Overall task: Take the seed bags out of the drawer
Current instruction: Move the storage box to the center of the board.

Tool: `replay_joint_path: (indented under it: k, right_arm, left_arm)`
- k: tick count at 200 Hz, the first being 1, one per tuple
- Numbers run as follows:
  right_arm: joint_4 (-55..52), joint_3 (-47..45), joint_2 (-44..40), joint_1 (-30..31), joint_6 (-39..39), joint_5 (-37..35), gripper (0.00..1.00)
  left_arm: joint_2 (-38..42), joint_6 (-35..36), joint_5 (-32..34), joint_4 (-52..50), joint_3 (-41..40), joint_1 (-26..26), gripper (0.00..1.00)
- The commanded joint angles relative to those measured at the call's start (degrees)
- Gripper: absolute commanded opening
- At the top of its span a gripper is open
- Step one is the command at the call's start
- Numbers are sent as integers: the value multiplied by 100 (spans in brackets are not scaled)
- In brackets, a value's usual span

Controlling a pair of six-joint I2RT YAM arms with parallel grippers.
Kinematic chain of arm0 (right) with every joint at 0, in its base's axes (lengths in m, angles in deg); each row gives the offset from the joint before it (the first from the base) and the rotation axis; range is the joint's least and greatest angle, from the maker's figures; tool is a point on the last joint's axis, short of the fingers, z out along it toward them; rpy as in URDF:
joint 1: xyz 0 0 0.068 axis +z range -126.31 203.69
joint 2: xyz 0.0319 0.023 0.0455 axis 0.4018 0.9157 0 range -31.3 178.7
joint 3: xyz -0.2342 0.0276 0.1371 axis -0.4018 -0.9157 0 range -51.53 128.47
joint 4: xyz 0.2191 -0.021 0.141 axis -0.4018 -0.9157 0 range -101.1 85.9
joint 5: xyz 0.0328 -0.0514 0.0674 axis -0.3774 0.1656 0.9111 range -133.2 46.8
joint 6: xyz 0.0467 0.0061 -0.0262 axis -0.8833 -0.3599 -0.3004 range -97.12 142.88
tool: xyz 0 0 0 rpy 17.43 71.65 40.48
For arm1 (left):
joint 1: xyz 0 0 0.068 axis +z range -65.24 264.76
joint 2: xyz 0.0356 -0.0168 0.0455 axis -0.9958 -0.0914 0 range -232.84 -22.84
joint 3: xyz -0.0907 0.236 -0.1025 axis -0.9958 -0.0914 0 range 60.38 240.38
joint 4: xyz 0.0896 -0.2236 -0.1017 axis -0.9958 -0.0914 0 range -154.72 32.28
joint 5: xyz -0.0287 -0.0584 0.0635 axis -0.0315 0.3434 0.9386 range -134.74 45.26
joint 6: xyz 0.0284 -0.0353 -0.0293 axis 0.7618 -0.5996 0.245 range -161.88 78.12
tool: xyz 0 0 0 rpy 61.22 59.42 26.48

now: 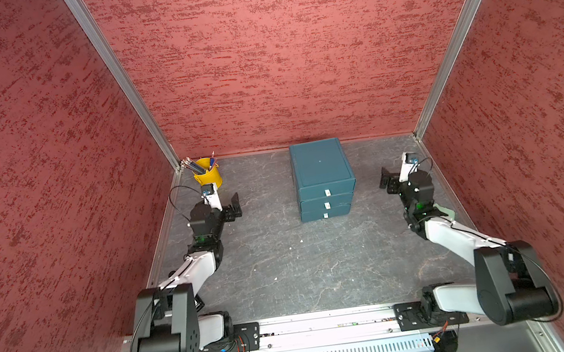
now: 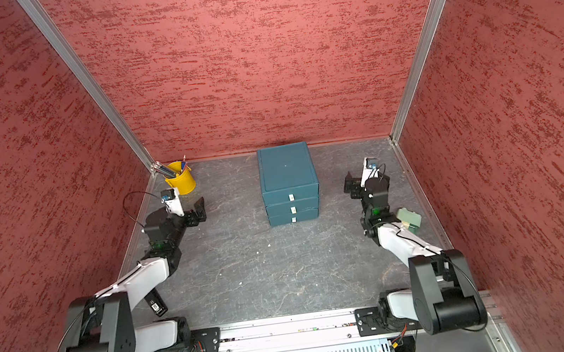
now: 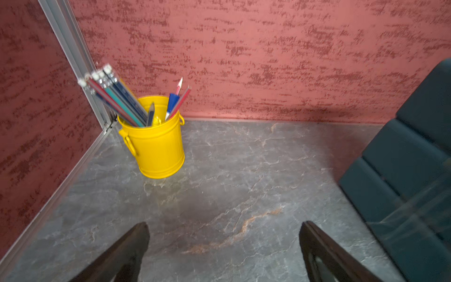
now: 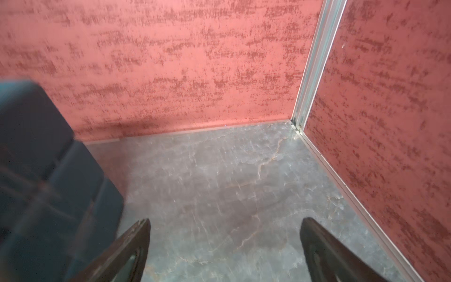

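Three drawers (image 1: 326, 201) of the teal chest (image 1: 319, 164) between my left pincer (image 1: 235, 206) and right pincer (image 1: 386, 181) are all shut, so no seed bags show; I judge them inside, with opening and lifting out all left to do. Both gape empty, well apart from it

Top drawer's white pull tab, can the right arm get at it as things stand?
Probably yes. The right claw is open and empty beside the teal drawer unit, and only bare tabletop lies between it and the tab.
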Motion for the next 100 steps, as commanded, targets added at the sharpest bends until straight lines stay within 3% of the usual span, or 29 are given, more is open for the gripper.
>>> replay_joint_path:
  k: [1,43,100]
  right_arm:
    - [-1822,501,-28,27,-534,387,99]
    - [-3261,2001,361,27,-1136,1910,99]
    - [-4262,3890,1462,27,-1771,3782,99]
  left_arm:
    - [219,-284,-191,-1920,631,-105,100]
    - [71,-614,-516,-3975,1955,-621,100]
    - [115,-1743,-1435,-4592,2464,-866,100]
